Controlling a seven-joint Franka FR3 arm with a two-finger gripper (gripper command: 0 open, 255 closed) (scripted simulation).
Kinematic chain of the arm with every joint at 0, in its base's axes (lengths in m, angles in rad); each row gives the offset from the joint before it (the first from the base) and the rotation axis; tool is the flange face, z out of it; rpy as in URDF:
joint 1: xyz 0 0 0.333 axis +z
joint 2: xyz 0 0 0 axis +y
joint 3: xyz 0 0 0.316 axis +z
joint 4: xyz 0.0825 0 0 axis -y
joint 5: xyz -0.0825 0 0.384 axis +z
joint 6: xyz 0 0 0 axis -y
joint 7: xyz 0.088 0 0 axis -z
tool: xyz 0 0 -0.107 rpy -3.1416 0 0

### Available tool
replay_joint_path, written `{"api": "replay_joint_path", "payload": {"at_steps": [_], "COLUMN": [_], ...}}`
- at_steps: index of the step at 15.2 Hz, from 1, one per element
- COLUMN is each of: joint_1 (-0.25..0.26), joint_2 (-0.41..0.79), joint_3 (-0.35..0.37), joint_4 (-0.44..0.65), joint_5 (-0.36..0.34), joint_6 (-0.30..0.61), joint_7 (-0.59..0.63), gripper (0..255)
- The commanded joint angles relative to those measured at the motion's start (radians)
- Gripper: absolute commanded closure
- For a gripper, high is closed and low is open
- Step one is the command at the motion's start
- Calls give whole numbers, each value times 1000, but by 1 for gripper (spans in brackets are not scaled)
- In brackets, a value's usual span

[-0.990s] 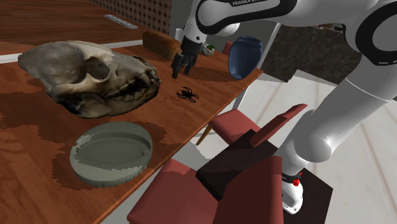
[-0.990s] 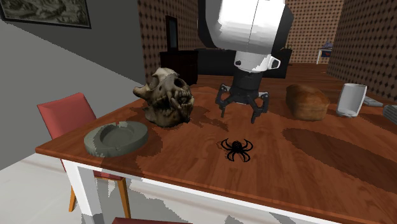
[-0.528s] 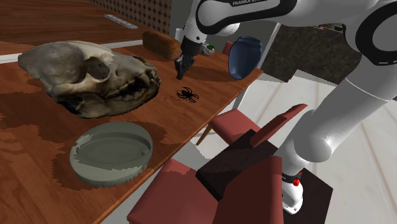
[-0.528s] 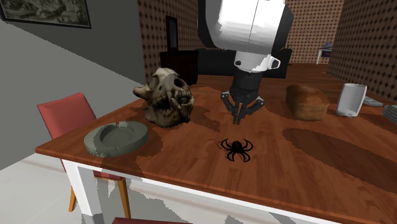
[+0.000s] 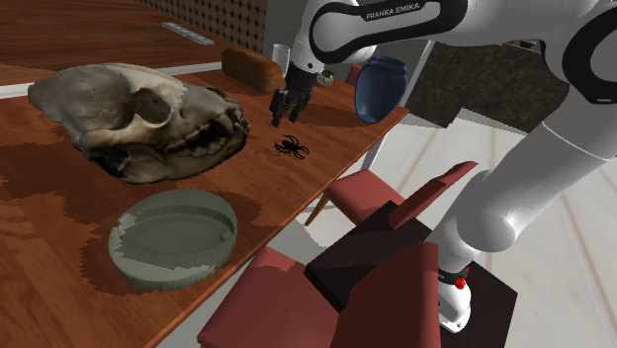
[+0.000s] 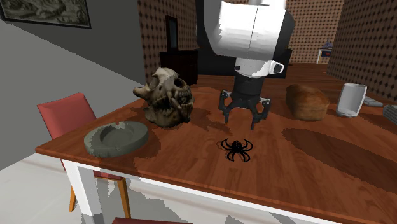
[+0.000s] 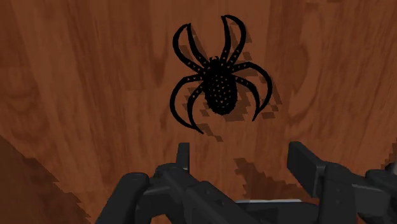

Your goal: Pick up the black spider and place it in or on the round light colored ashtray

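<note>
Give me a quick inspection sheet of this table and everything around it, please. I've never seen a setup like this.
Surface: brown wooden table with white legs.
Job's things: black spider lying flat on the table; round grey-green ashtray near a table corner, well apart from the spider.
Clutter: animal skull, bread loaf, white mug, blue jar.
End effector: open, hovering above the table near the spider, which is not between its fingers.
Cables: nothing seen.
Surroundings: red chairs, patterned brown walls, framed picture.
</note>
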Motion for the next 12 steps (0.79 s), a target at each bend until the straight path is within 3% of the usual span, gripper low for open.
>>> {"api": "replay_joint_path", "payload": {"at_steps": [1, 3, 12], "joint_1": [-14, -32, -34], "joint_2": [-56, -101, -32], "joint_3": [13, 35, 43], "joint_4": [-99, -180, -216], "joint_5": [-34, -67, -75], "joint_6": [69, 120, 224], "joint_7": [183, 341, 347], "gripper": [0, 0, 0]}}
